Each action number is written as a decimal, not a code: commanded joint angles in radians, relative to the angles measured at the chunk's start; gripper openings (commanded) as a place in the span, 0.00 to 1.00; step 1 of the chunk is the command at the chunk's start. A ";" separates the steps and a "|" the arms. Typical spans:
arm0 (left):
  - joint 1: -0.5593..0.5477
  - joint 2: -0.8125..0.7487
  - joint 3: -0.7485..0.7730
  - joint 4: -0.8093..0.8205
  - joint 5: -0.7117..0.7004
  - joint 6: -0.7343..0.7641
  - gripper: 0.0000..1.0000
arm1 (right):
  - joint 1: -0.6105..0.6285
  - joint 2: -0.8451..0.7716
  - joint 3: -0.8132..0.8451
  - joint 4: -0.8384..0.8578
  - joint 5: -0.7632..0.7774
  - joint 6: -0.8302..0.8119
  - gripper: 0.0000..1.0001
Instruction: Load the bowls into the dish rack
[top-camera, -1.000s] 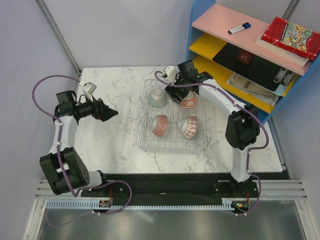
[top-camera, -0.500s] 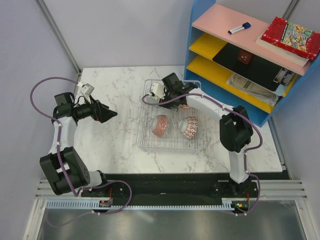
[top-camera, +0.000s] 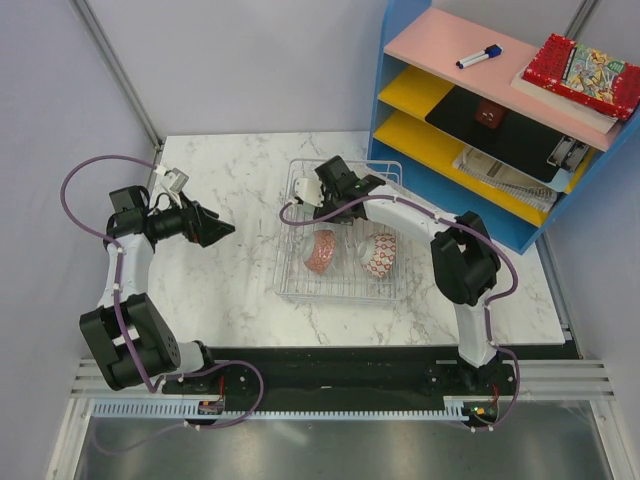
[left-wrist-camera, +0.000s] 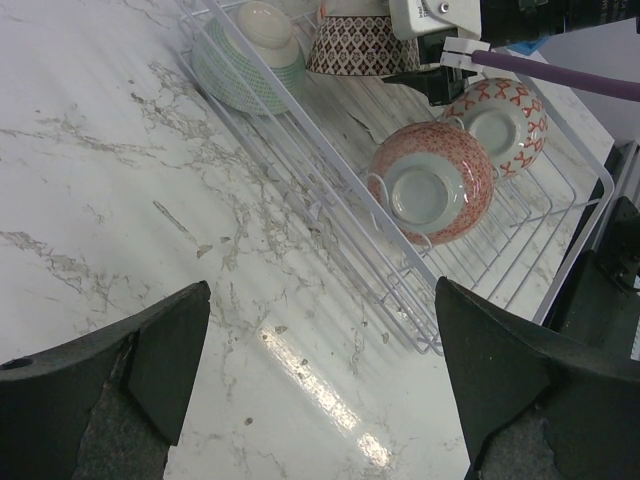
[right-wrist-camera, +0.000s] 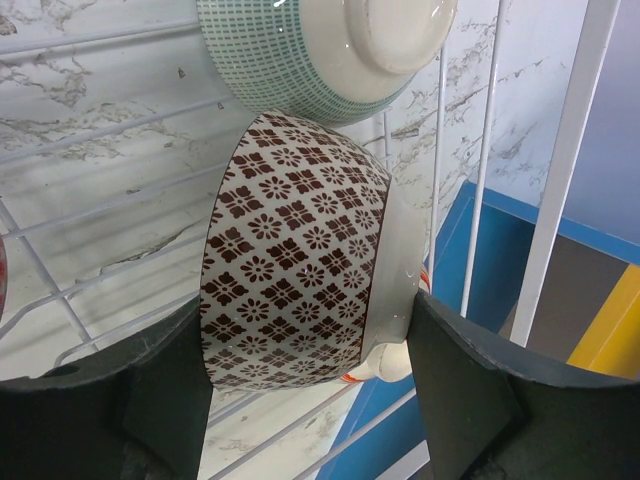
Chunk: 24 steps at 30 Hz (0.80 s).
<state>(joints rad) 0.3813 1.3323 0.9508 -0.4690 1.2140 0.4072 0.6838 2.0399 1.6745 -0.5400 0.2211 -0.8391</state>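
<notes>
Overhead, the right gripper sits low in the far-left corner of the dish rack, and the arm hides whatever is between its jaws. The right wrist view resolves this: the fingers stand wide, one pressed against each side of a brown-patterned bowl held on edge, white base to the right of that view. A green-checked bowl lies just beyond it; whether the two touch, cannot tell.

The left wrist view gives the low side-on look. A pink bowl and a red-cross bowl are both tipped on edge in the rack's near half, feet toward that camera, the pink one nearer the rack's left side.

The left gripper hovers over bare tabletop between the left edge and the rack. Its fingers are spread fully, nothing between them, and it is aimed at the rack.

Surface: white marble-pattern tabletop. Plain grey walls stand left and behind. A blue shelf unit with pink and yellow shelves stands at the far-right corner, with a marker on its top shelf.

The rack sits about midway between the left and right edges, its far end close to the far edge. It opens upward, with its long axis running from near edge to far edge and its short ends facing those edges.
</notes>
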 joint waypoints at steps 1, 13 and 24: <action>0.008 0.004 -0.004 0.013 0.033 0.038 1.00 | 0.006 0.013 -0.031 0.045 0.026 -0.028 0.19; 0.016 -0.001 -0.004 0.012 0.033 0.036 1.00 | 0.010 0.006 0.008 -0.070 -0.040 -0.014 0.86; 0.021 -0.001 -0.004 0.012 0.038 0.038 1.00 | 0.013 -0.015 0.045 -0.143 -0.101 0.001 0.98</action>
<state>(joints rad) 0.3931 1.3323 0.9485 -0.4694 1.2148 0.4099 0.6907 2.0453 1.6646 -0.6155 0.1783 -0.8516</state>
